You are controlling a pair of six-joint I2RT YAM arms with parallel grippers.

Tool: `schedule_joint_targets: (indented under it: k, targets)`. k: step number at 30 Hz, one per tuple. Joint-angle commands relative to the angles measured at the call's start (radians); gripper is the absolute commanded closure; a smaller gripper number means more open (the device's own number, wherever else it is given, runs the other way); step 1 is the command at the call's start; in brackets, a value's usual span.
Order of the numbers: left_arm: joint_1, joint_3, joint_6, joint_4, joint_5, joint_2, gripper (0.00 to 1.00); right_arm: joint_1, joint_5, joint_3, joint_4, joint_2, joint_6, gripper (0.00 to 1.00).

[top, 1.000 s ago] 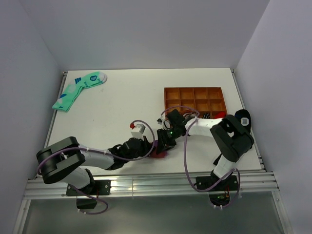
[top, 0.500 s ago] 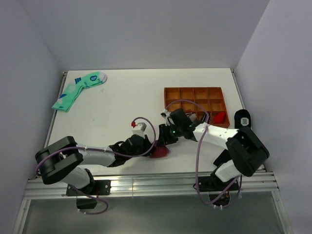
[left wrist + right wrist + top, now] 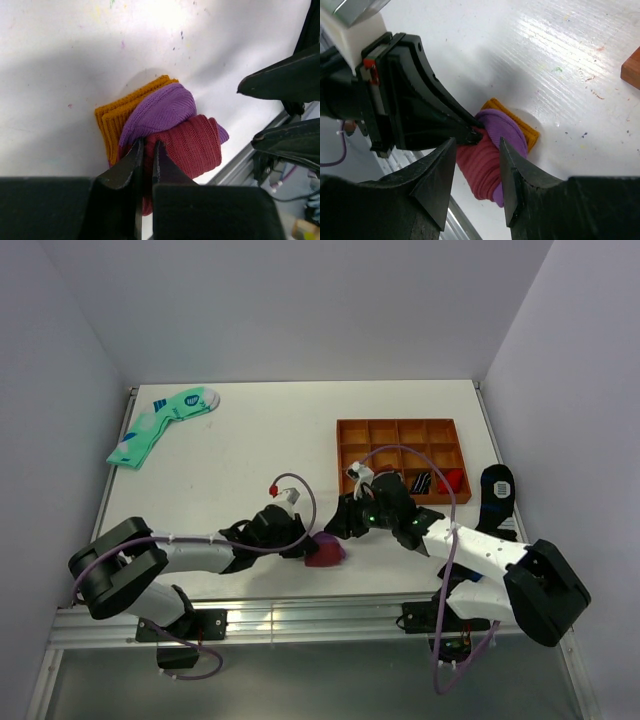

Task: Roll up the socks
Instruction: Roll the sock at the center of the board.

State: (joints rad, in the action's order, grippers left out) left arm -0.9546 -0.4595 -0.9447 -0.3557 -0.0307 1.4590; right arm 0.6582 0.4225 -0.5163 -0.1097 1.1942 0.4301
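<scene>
The socks (image 3: pixel 326 552) lie as a rolled bundle near the table's front edge: maroon roll (image 3: pixel 192 142), purple toe over it, mustard cuff (image 3: pixel 112 117) underneath. My left gripper (image 3: pixel 147 145) comes in from the left, shut on a fold of the maroon knit. In the right wrist view the left gripper's tips (image 3: pixel 472 132) bite the roll's upper left end. My right gripper (image 3: pixel 477 143) hangs open just above the socks (image 3: pixel 490 162), one finger (image 3: pixel 440 170) on each side, not touching. From above, the right gripper (image 3: pixel 347 525) sits just right of the bundle.
An orange compartment tray (image 3: pixel 400 427) stands behind the right arm, with a red item and a dark striped item in its front cells. Mint-green socks (image 3: pixel 160 425) lie at the far left. A black sock with white patches (image 3: pixel 497 488) lies at the right edge. A metal rail (image 3: pixel 300 615) borders the front.
The right arm has swung its elbow out to the right and its gripper has opened and drawn back off the bundle, which now shows. The left gripper keeps its hold.
</scene>
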Motion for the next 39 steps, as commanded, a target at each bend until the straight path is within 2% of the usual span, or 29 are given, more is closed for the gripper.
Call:
schedule_joint_targets:
  k: [1,14,25,33,39]
  targets:
    - [0.043,0.039,0.05,0.323,-0.125,0.026,1.0,0.021,-0.047,0.051,-0.136,-0.054,-0.007,0.53]
    - [0.146,-0.033,0.096,0.44,-0.276,0.081,1.0,0.234,-0.277,0.225,-0.4,-0.125,-0.019,0.5]
    - [0.189,-0.094,0.122,0.494,-0.363,0.144,1.0,0.395,-0.458,0.216,-0.364,-0.116,-0.07,0.49]
    - [0.258,-0.103,0.139,0.501,-0.445,0.136,1.0,0.44,-0.502,0.208,-0.406,-0.018,-0.077,0.48]
    - [0.286,-0.131,0.158,0.538,-0.451,0.139,1.0,0.472,-0.519,0.242,-0.475,0.036,-0.053,0.48]
